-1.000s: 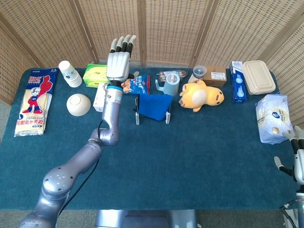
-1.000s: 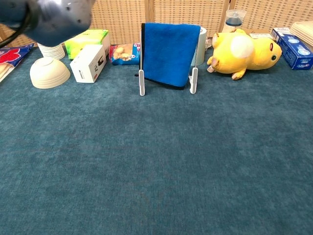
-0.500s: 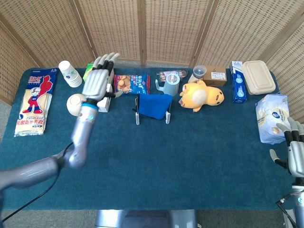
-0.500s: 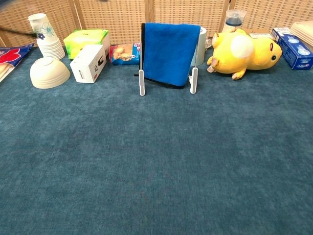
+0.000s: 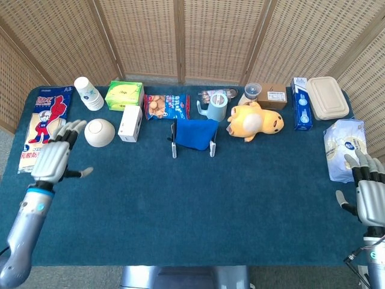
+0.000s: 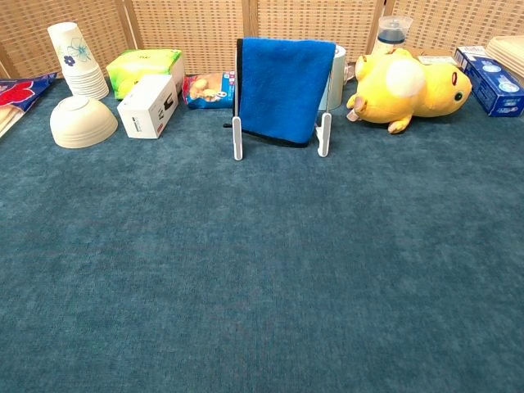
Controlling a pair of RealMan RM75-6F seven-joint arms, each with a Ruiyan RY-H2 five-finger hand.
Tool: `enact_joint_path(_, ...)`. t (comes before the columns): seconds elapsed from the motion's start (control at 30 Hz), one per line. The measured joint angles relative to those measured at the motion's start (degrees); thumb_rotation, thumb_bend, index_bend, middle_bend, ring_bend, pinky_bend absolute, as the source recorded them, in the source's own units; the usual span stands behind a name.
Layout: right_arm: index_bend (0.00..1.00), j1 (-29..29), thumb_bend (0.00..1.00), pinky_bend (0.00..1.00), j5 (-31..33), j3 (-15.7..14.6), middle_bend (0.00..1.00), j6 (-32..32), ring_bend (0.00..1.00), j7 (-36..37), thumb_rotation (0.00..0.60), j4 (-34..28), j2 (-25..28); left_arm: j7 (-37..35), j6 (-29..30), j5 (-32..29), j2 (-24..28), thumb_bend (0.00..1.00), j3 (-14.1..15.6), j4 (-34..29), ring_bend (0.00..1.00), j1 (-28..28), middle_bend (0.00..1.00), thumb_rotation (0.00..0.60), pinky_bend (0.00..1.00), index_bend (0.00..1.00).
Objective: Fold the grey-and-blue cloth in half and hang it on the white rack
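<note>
over the left and right sides of the table, left hand [image 5: 53, 161] and right hand [image 5: 368, 191] hover with fingers spread wide, holding nothing. mid-table, the cloth [image 6: 283, 88] hangs folded over the white rack [image 6: 238, 137]. beyond it stand a mug [image 5: 215, 109] and a yellow plush toy [image 5: 255, 121].

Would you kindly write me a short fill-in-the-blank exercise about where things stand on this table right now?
1. The blue cloth hangs over the white ____.
2. The plush toy right of the rack is ____ in colour.
3. The left hand holds ____, its fingers spread.
4. The white bowl sits ____ down beside the white box.

Missing words: rack; yellow; nothing; upside
</note>
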Motion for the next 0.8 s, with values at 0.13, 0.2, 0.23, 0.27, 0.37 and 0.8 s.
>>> enact_joint_path(0.13,0.04,-0.46,0.32,0.00,-0.20,-0.82,0.00,0.80,0.00,-1.53,0.600,0.02,-0.90,-2.26,3.15,7.31,1.54,0.13,4.11,-1.18,0.00,3.88,0.00,0.600,0.00,0.04)
enact_joint_path(0.2,0.03,-0.60,0.32,0.00,-0.24,-1.11,0.00,1.02,0.00,-2.21,0.600,0.11,-1.19,-3.35,5.53,11.78,1.89,0.13,6.89,-1.16,0.00,6.74,0.00,0.600,0.00,0.05)
enact_joint_path(0.23,0.03,-0.68,0.33,0.00,-0.31,-1.28,0.00,1.21,0.00,-2.78,0.600,0.18,-1.37,-3.73,6.68,13.67,1.95,0.13,8.08,-1.01,0.00,8.03,0.00,0.600,0.00,0.06)
enact_joint_path(0.27,0.03,-0.75,0.33,0.00,-0.42,-1.42,0.00,1.41,0.00,-3.27,0.600,0.26,-1.55,-4.18,8.33,16.09,1.93,0.13,9.63,-0.62,0.00,9.78,0.00,0.600,0.00,0.07)
enact_joint_path(0.37,0.03,-1.21,0.33,0.00,-0.90,-2.04,0.00,2.51,0.00,-4.95,0.600,0.44,-2.28,-4.95,12.05,20.66,1.61,0.13,13.08,1.09,0.00,13.71,0.00,0.600,0.00,0.08)
enact_joint_path(0.8,0.03,-4.55,0.33,0.00,-4.39,-5.41,0.00,7.11,0.00,-8.25,0.600,1.54,-5.07,-2.42,24.84,29.40,-3.57,0.13,18.32,11.21,0.00,25.54,0.01,0.600,0.00,0.15)
